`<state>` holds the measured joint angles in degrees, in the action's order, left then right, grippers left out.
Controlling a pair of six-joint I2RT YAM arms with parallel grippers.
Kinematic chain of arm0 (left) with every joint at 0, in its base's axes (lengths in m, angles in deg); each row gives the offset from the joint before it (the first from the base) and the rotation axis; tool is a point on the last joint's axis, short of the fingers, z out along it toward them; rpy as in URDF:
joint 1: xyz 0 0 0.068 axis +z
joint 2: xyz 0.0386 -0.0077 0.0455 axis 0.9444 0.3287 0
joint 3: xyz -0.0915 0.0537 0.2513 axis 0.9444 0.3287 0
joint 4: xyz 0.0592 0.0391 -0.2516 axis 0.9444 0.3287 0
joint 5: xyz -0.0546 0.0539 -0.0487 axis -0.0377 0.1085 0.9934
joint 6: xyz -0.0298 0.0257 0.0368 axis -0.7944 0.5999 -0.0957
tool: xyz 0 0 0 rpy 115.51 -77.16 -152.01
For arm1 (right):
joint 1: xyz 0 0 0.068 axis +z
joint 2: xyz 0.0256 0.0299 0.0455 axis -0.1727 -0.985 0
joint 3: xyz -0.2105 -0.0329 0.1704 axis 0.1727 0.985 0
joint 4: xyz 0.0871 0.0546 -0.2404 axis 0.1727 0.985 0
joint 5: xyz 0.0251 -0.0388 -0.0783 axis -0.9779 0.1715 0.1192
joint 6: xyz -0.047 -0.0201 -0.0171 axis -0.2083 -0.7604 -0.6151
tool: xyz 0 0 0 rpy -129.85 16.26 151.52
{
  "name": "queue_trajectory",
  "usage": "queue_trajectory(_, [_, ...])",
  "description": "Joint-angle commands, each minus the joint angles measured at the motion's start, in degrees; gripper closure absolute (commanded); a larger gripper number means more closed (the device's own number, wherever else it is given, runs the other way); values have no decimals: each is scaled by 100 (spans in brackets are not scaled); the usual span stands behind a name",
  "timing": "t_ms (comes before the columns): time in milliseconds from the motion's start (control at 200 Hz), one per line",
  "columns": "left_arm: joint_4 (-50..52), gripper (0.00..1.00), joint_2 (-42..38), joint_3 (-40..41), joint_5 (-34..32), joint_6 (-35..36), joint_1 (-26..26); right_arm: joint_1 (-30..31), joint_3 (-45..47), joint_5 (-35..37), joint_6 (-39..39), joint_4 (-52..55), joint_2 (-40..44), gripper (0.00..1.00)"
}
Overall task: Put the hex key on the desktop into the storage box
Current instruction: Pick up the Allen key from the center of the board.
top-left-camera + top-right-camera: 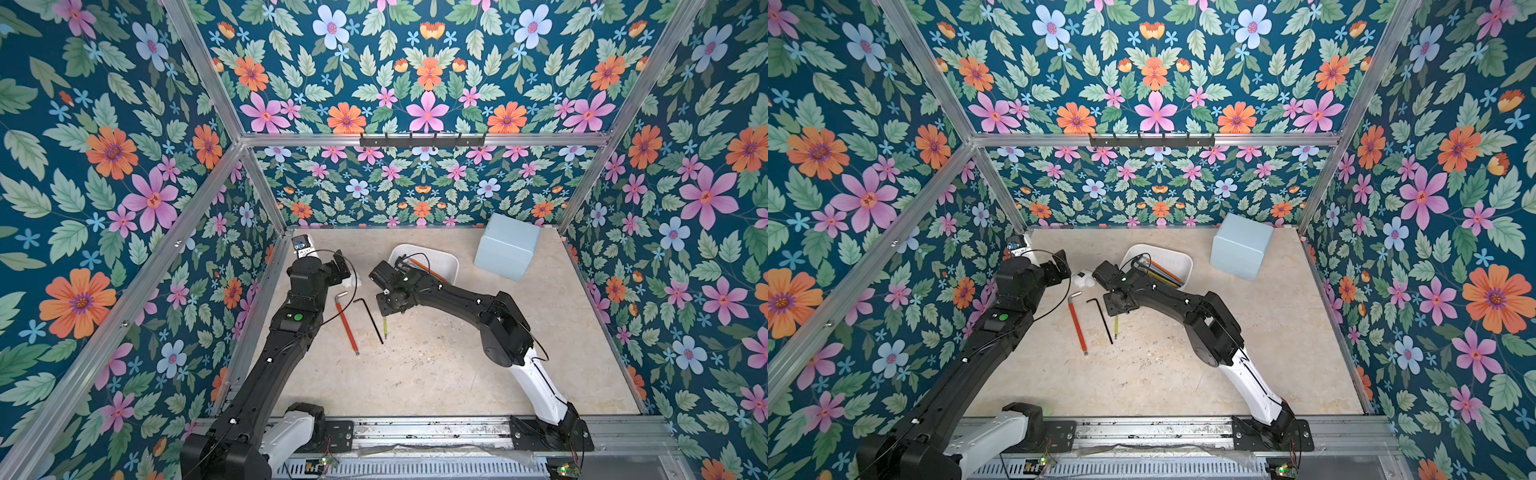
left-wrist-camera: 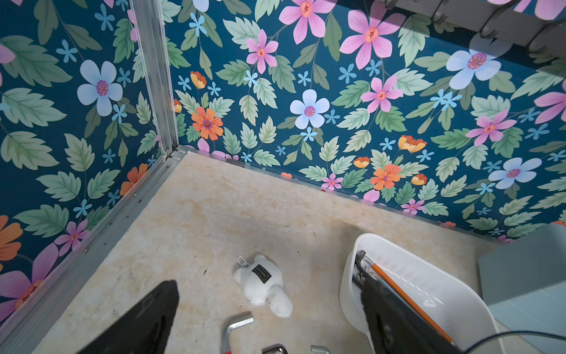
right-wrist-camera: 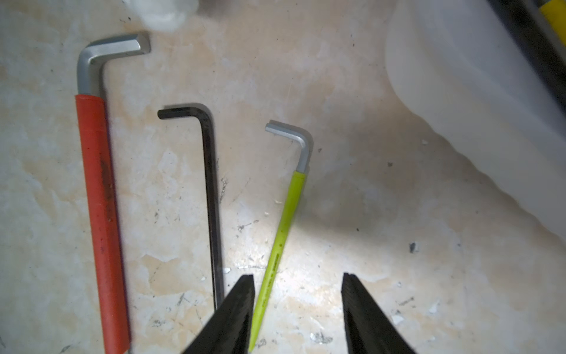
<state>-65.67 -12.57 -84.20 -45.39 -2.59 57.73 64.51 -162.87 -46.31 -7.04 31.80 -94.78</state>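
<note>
your right claw [image 3: 297, 275] points down at the desktop [image 1: 457, 365]. its two black fingers [image 3: 239, 306] stand partway apart, with nothing clamped between them. in the right wrist view the green hex key [image 3: 284, 230] lies flat on the desktop. its sleeved shaft passes through the gap, close to the inner face of one finger. you cannot tell whether that finger touches it.

just beside the green key lies the black hex key [image 3: 211, 199], and beyond that the thicker red hex key [image 3: 98, 214]. the three lie roughly parallel on the desktop and apart from one another. their bent ends point toward the back wall.

the storage box [image 1: 446, 262] is a shallow white tub just behind your right claw in both top views. inside it are several hex keys, among them an orange hex key [image 2: 407, 297].

your left claw [image 2: 268, 289] hangs over the back left part of the desktop. its jaws are spread wide and it holds nothing. below it, in the left wrist view, a small white plush toy [image 2: 263, 282] lies on the desktop near the bent end of the red key. a pale blue box [image 1: 507, 249] stands near the back right corner, well apart from both claws.
</note>
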Motion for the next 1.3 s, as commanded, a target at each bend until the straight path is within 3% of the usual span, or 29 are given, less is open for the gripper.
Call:
queue_trajectory(0, [-81, 1, -6, -33, 34, -23, 7, 62, -311, 181, 210, 452, -228, 48])
queue_trajectory(365, [-84, 0, -48, 31, -25, 13, 7, 226, -839, 239, 246, 876, -718, 50])
queue_trajectory(905, [-90, 1, -134, 104, -77, 25, 7, 336, -938, 420, 250, 1343, -954, 63])
queue_trajectory(1080, [-86, 1, -151, 122, -85, 24, 7, 340, -852, 439, 242, 1434, -945, 72])
queue_trajectory(1295, [-69, 1, -187, 137, -135, 30, 7, 342, -727, 426, 224, 1465, -936, 98])
